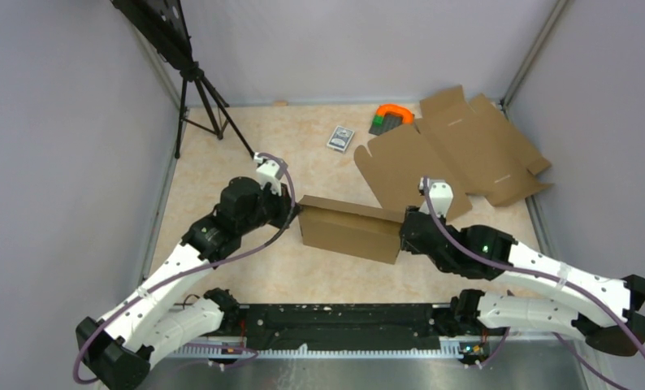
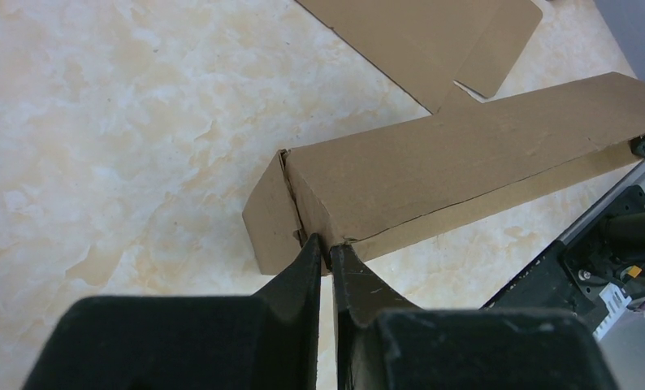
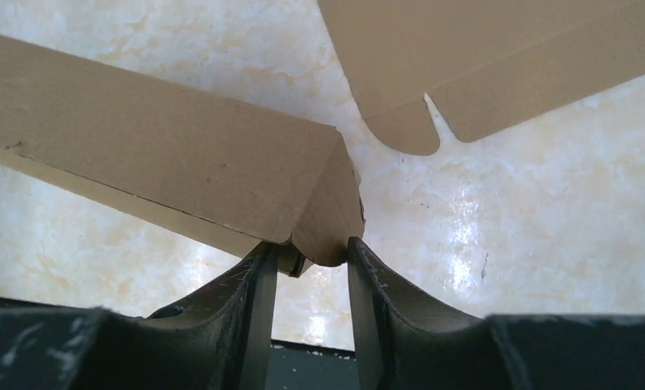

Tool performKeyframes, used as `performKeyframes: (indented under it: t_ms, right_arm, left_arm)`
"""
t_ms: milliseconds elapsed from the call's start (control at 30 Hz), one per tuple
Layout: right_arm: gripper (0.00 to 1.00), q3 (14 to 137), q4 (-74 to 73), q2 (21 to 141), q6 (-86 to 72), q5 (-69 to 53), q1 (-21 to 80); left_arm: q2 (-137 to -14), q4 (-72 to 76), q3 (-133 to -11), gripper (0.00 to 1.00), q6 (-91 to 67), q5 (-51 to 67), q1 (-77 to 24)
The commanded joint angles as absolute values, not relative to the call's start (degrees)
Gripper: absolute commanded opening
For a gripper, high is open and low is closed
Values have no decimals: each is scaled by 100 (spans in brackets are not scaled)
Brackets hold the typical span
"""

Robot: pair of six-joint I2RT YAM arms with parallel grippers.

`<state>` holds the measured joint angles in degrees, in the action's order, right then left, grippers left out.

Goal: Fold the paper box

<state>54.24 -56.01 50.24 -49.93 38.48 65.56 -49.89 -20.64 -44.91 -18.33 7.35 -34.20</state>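
box (image 1: 350, 227) sits mid-table, long and low, folded into a shape with an open side, just ahead of the arm bases. left gripper (image 1: 291, 210) is at its left end, right gripper (image 1: 402, 231) at its right end.

left wrist view: jaws nearly pressed together, pinching a thin cardboard edge at the lower corner of that end. that end angles out a little from the body, not flush.

right wrist view: jaws set wider, with the box's end corner between them. it's not clamped on that end yet.

flat blank (image 1: 457, 146) lies spread on the table (image 1: 222, 162) right behind the box's right end; can't tell if they touch. card pack (image 1: 340, 137) is further back, apart from both.
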Motion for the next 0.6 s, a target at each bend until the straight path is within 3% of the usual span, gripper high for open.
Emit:
performKeyframes:
  t_ms: [0,233,333,467,567]
  right_arm:
    - [34,5143,-5948,4921,-5454,4473,6610]
    - [42,5046,-5737,3986,-5128,4318,6623]
    - [41,4882,-5675,3596,-4999,4331,6618]
    - [38,4838,-5797,3777,-5025,4495,6620]
    - [45,4843,-5537,4171,-4480,4396,6621]
  left_arm:
    - [-5004,-1995,-4666,8,-1837,576,-3437]
    - [-5088,-2014,-4718,8,-1858,578,-3437]
    - [-5078,-2013,-4705,8,-1872,555,-3440]
    - [-5040,-2013,-4694,8,-1876,537,-3441]
    - [-5044,-2017,-4700,8,-1849,515,-3438]
